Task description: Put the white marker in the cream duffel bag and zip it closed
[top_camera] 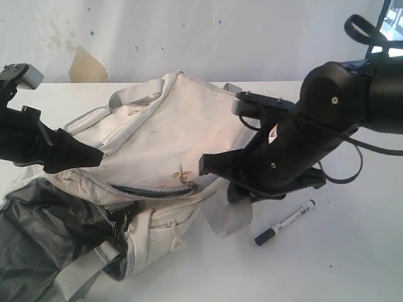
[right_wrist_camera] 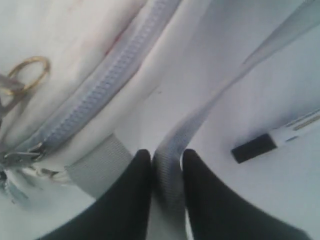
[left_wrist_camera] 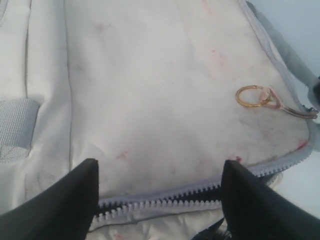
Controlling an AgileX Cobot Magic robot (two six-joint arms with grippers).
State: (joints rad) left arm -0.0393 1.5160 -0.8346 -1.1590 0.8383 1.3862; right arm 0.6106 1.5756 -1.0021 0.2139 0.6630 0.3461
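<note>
i read the left gripper (left_wrist_camera: 159, 200) as spread wide and holding nothing, over the half-open zipper (left_wrist_camera: 150, 203). right gripper (right_wrist_camera: 167, 172) nearly closed, pinching the grey webbing strap (right_wrist_camera: 210, 110). count: one cream duffel bag (top_camera: 182, 126); one white marker (top_camera: 284, 223), on the desk (top_camera: 352, 258) beside the bag; one gold ring (left_wrist_camera: 250, 96).

bag (top_camera: 170, 138) left-centre on table (top_camera: 352, 264) | marker (top_camera: 285, 222) on table, right of bag

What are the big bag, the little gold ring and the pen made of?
The bag looks like soft cream cloth, matte and wrinkled. The ring seems to be shiny gold-coloured metal; it glints. The pen is probably smooth plastic, white with a black cap.
</note>
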